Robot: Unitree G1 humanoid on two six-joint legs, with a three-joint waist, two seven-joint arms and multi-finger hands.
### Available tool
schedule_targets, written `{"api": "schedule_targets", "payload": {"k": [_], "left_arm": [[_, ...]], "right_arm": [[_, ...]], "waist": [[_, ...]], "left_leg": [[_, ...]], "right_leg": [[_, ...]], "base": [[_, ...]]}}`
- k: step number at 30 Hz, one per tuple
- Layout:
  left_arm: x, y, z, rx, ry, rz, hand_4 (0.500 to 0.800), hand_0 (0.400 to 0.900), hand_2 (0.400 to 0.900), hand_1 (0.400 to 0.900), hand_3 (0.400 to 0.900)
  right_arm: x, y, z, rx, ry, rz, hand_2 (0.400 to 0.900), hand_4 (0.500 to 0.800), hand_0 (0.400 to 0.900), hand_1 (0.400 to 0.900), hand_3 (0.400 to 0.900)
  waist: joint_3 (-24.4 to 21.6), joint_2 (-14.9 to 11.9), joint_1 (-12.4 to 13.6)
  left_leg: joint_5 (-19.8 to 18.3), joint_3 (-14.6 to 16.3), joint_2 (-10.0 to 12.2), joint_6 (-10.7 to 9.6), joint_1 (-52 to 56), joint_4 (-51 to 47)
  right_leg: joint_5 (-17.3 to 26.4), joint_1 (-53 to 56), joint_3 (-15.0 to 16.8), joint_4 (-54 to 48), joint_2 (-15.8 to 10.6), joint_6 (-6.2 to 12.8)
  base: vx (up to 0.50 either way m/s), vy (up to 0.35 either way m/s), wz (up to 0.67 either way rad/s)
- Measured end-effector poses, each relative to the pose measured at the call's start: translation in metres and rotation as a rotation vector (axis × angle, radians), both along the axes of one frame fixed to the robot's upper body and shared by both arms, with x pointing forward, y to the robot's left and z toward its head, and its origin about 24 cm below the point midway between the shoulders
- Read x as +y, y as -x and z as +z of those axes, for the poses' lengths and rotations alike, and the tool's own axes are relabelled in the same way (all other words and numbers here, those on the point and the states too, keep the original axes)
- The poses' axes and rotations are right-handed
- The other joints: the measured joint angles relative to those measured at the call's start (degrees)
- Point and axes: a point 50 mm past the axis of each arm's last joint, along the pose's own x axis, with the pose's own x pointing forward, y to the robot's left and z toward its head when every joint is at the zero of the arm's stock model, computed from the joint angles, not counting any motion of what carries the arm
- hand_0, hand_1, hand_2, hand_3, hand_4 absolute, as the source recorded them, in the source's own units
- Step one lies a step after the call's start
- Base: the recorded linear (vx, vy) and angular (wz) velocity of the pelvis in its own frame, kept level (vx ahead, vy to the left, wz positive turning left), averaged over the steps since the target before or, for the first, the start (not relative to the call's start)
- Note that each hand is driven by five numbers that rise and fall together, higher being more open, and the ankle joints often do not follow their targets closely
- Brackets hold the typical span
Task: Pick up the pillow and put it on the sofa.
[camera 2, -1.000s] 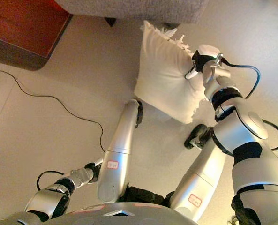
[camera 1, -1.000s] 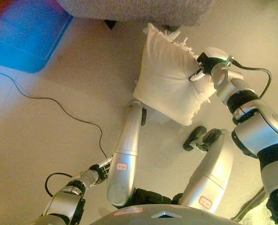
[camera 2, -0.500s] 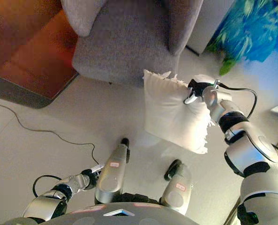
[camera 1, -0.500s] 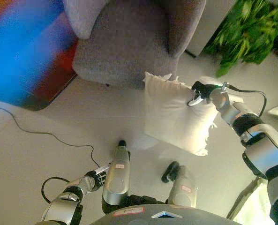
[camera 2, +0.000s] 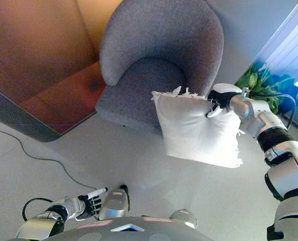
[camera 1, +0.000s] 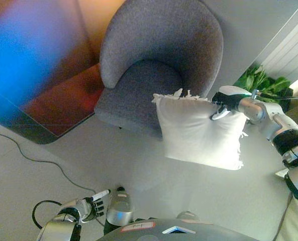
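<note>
Before grey sofa [camera 1: 154, 75], right hand [camera 1: 224, 102] pinching white pillow [camera 1: 201, 131] aloft; left hand [camera 2: 91, 203] low, fingers relaxed.

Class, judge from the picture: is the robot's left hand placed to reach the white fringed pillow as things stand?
Probably not. The left hand hangs low by the leg, well below the white fringed pillow, which the right hand holds up before the grey armchair. Nothing blocks it.

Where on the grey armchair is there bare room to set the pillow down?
The armchair's seat cushion is bare, bordered by the curved backrest behind and at both sides. Its front right corner is hidden behind the white pillow, held by the right hand. The left hand stays low, away from the chair.
</note>
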Motion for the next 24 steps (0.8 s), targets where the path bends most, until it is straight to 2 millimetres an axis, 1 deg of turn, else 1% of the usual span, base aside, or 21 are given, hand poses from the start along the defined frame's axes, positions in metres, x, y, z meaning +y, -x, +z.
{"api": "schedule_targets", "payload": {"k": [2, 4, 7, 8, 9, 10, 11, 12, 13, 15, 16, 17, 18, 19, 20, 21, 22, 23, 24], "left_arm": [[0.001, 0.003, -0.001, 0.008, 0.005, 0.012, 0.8, 0.9, 0.9, 0.9, 0.9], [0.003, 0.011, -0.002, 0.026, 0.011, 0.019, 0.8, 0.9, 0.9, 0.9, 0.9], [0.006, 0.019, -0.003, 0.054, 0.003, -0.001, 0.8, 0.9, 0.9, 0.9, 0.9], [0.007, 0.021, -0.003, 0.059, 0.0, -0.004, 0.8, 0.9, 0.9, 0.9, 0.9], [0.008, 0.021, -0.003, 0.066, -0.005, -0.009, 0.8, 0.9, 0.9, 0.9, 0.9], [0.01, 0.022, -0.002, 0.071, -0.019, -0.027, 0.8, 0.9, 0.9, 0.9, 0.9], [0.012, 0.023, -0.002, 0.077, -0.03, -0.037, 0.8, 0.9, 0.9, 0.9, 0.9], [0.014, 0.023, -0.002, 0.08, -0.038, -0.047, 0.8, 0.9, 0.9, 0.9, 0.9], [0.017, 0.024, -0.001, 0.081, -0.05, -0.05, 0.8, 0.9, 0.9, 0.9, 0.9], [0.022, 0.025, 0.001, 0.08, -0.072, -0.057, 0.8, 0.9, 0.9, 0.9, 0.9], [0.026, 0.027, 0.002, 0.084, -0.083, -0.054, 0.8, 0.9, 0.9, 0.9, 0.9], [0.034, 0.03, 0.004, 0.087, -0.103, -0.043, 0.8, 0.9, 0.9, 0.9, 0.9], [0.043, 0.033, 0.007, 0.087, -0.123, -0.033, 0.8, 0.9, 0.9, 0.9, 0.9], [0.047, 0.032, 0.009, 0.078, -0.155, -0.037, 0.8, 0.9, 0.9, 0.9, 0.9], [0.038, 0.037, 0.004, 0.101, -0.134, -0.056, 0.8, 0.9, 0.9, 0.9, 0.9], [0.034, 0.042, 0.002, 0.117, -0.125, -0.057, 0.8, 0.9, 0.9, 0.9, 0.9], [0.026, 0.044, -0.002, 0.125, -0.097, -0.045, 0.8, 0.9, 0.9, 0.9, 0.9], [0.027, 0.043, -0.001, 0.116, -0.094, -0.026, 0.8, 0.9, 0.9, 0.9, 0.9], [0.03, 0.039, 0.001, 0.101, -0.112, -0.034, 0.8, 0.9, 0.9, 0.9, 0.9]], "right_arm": [[0.001, -0.003, 0.005, 0.003, 0.004, 0.012, 0.4, 0.5, 0.4, 0.4, 0.4], [0.007, -0.007, 0.012, 0.016, 0.02, 0.042, 0.4, 0.5, 0.4, 0.4, 0.4], [0.01, -0.01, 0.021, 0.013, 0.019, 0.061, 0.4, 0.5, 0.4, 0.4, 0.4], [0.009, -0.012, 0.024, 0.012, 0.014, 0.057, 0.4, 0.5, 0.4, 0.4, 0.4], [0.008, -0.013, 0.028, 0.005, 0.008, 0.052, 0.4, 0.5, 0.4, 0.4, 0.4], [0.008, -0.014, 0.032, -0.004, 0.007, 0.054, 0.4, 0.5, 0.4, 0.4, 0.4], [0.01, -0.017, 0.038, -0.019, 0.007, 0.06, 0.4, 0.5, 0.4, 0.4, 0.4], [0.013, -0.019, 0.045, -0.039, 0.004, 0.073, 0.4, 0.5, 0.4, 0.4, 0.4], [0.016, -0.021, 0.051, -0.056, -0.011, 0.085, 0.4, 0.5, 0.4, 0.4, 0.4], [0.019, -0.022, 0.057, -0.074, -0.026, 0.102, 0.4, 0.5, 0.4, 0.4, 0.4], [0.02, -0.023, 0.058, -0.075, -0.031, 0.104, 0.4, 0.5, 0.4, 0.4, 0.4], [0.02, -0.023, 0.058, -0.072, -0.034, 0.104, 0.4, 0.5, 0.4, 0.4, 0.4], [0.02, -0.023, 0.056, -0.063, -0.041, 0.102, 0.4, 0.5, 0.4, 0.4, 0.4], [0.02, -0.022, 0.05, -0.052, -0.054, 0.087, 0.4, 0.5, 0.4, 0.4, 0.4], [0.02, -0.021, 0.045, -0.036, -0.052, 0.071, 0.4, 0.5, 0.4, 0.4, 0.4], [0.019, -0.021, 0.044, -0.027, -0.048, 0.067, 0.4, 0.5, 0.4, 0.4, 0.4], [0.017, -0.02, 0.044, -0.024, -0.046, 0.061, 0.4, 0.5, 0.4, 0.4, 0.4], [0.012, -0.019, 0.047, -0.022, -0.048, 0.048, 0.4, 0.5, 0.4, 0.4, 0.4], [0.005, -0.018, 0.05, -0.02, -0.047, 0.024, 0.4, 0.5, 0.4, 0.4, 0.4]], "waist": [[-0.53, -0.56, 0.4], [-1.22, -1.18, 0.52], [-2.3, -1.74, 0.48], [-2.34, -1.76, 0.48], [-2.38, -1.52, 0.33], [-2.5, -1.67, 0.51], [-2.51, -1.7, 0.38], [-2.46, -1.52, 0.48], [-2.44, -1.44, 0.22], [-2.49, -1.53, 0.05], [-2.67, -1.71, -0.14], [-3.05, -2.8, -0.44], [-3.32, -4.94, -1.07], [-3.99, -4.62, -1.69], [-4.91, -2.73, -1.26], [-5.31, -1.94, -1.01], [-5.32, -1.9, -0.97], [-5.31, -1.84, -1.1], [-4.97, -1.58, -1.18]], "left_leg": [[0.04, -0.18, -0.22, 0.06, 1.06, -1.15], [0.06, -0.4, -0.63, 0.11, 1.81, -2.03], [0.38, -2.13, -0.67, 0.62, 1.86, -3.4], [0.56, -2.95, -0.56, 0.89, 2.12, -3.97], [0.69, -5.04, -0.19, 1.15, 2.31, -4.78], [0.7, -5.96, -0.09, 1.17, 2.43, -5.13], [0.66, -6.94, -0.09, 1.24, 2.33, -5.28], [0.64, -8.64, 0.05, 1.22, 2.57, -6.08], [0.93, -9.64, 0.5, 0.76, 2.65, -6.75], [1.47, -11.74, 1.72, -0.2, 3.58, -8.76], [2.09, -12.89, 2.38, -1.96, 3.83, -9.61], [2.35, -13.97, 2.5, -3.74, 3.64, -10.2], [2.6, -15.62, 2.61, -5.26, 3.44, -10.71], [3.01, -16.06, 4.87, -6.8, 3.59, -11.4], [3.01, -16.06, 8.18, -8.16, 3.94, -12.06], [3.22, -15.13, 10.06, -8.51, 2.87, -10.43], [3.37, -14.1, 10.44, -8.35, 1.52, -9.28], [3.4, -13.65, 10.76, -8.33, 0.06, -8.37], [3.83, -14.12, 11.16, -8.56, -0.57, -8.27]], "right_leg": [[0.91, 0.15, 0.05, 0.58, -0.27, -0.06], [2.22, 0.12, -0.06, 1.3, -0.1, -0.09], [5.07, 0.15, 0.99, 2.03, 0.47, -0.75], [6.37, -0.33, 2.26, 3.35, 0.67, -0.5], [6.29, -1.8, 4.82, 5.66, 0.53, 0.76], [5.13, -2.19, 6.55, 3.38, 1.01, 1.92], [5.13, -2.2, 6.91, -0.62, 1.06, 1.95], [5.26, -2.42, 7.23, -4.81, 1.22, 2.13], [5.28, -2.88, 8.09, -10.33, 1.82, 2.13], [6.13, -4.72, 8.73, -18.34, 3.01, 2.67], [7.59, -5.38, 8.82, -21.33, 3.52, 2.84], [8.8, -6.74, 9.04, -21.12, 4.27, 1.71], [9.59, -7.25, 10.03, -20.19, 4.71, 0.52], [8.95, -6.77, 9.8, -18.34, 6.43, -0.7], [5.88, -7.37, 9.76, -15.39, 8.85, 0.38], [5.36, -7.42, 9.46, -14.91, 10.81, -0.87], [5.08, -7.49, 9.23, -14.91, 11.85, -1.45], [4.56, -7.44, 9.15, -14.98, 12.46, -1.78], [3.38, -7.31, 9.76, -14.21, 12.81, -1.7]], "base": [[0.18, 0.139, 0.1], [0.18, 0.117, 0.2], [0.19, -0.013, 0.47], [0.21, -0.127, 0.52], [0.22, -0.216, 0.48], [0.22, -0.26, 0.42], [0.26, -0.324, 0.44], [0.25, -0.325, 0.42], [0.27, -0.35, 0.41], [0.26, -0.392, 0.37], [0.25, -0.443, 0.38], [0.26, -0.497, 0.43], [0.25, -0.579, 0.56], [0.2, -0.507, 0.63], [0.24, -0.474, 0.81], [0.24, -0.365, 0.69], [0.26, -0.309, 0.59], [0.18, -0.168, 0.23], [0.18, -0.092, 0.07]]}}
